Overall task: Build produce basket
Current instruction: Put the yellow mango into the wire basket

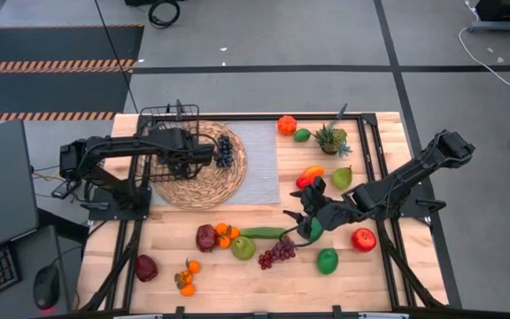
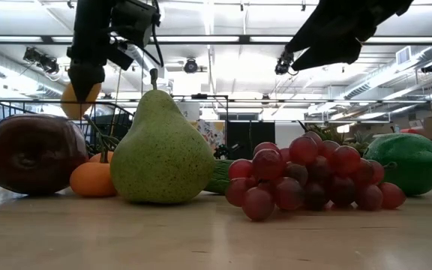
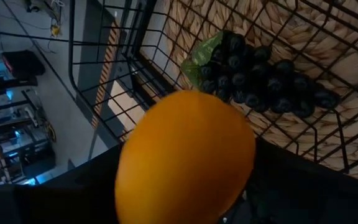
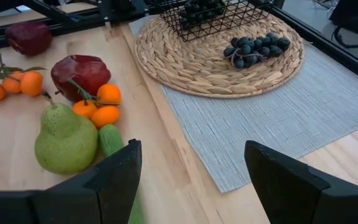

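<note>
The black wire basket [image 1: 168,133] stands on the round woven mat [image 1: 204,182]. My left gripper [image 1: 197,151] hovers over it, shut on a yellow-orange fruit [image 3: 185,158]. One dark grape bunch [image 4: 255,46] lies on the mat beside the basket, and another [image 4: 197,9] shows inside the mesh. My right gripper [image 4: 191,180] is open above the wooden table, its fingers over the end of the cucumber [image 4: 110,139]. Near it lie a green pear [image 4: 64,138], a dark red apple [image 4: 82,71] and small oranges [image 4: 99,104]. My left gripper holds the yellow-orange fruit [image 2: 77,97] from above, pointing down. The fruit fills the middle of the wrist view and hides part of the fingers, so the place of contact does not show. It is lifted clear, above the basket's mesh [image 3: 135,74].
Red grapes [image 1: 276,252], a lime [image 1: 328,260], a red apple [image 1: 363,239], another dark apple [image 1: 146,268] and tangerines [image 1: 186,278] lie near the front edge. A mango [image 1: 309,175], a pear [image 1: 342,177], an orange [image 1: 287,125] and a spiky plant [image 1: 330,137] sit farther back.
</note>
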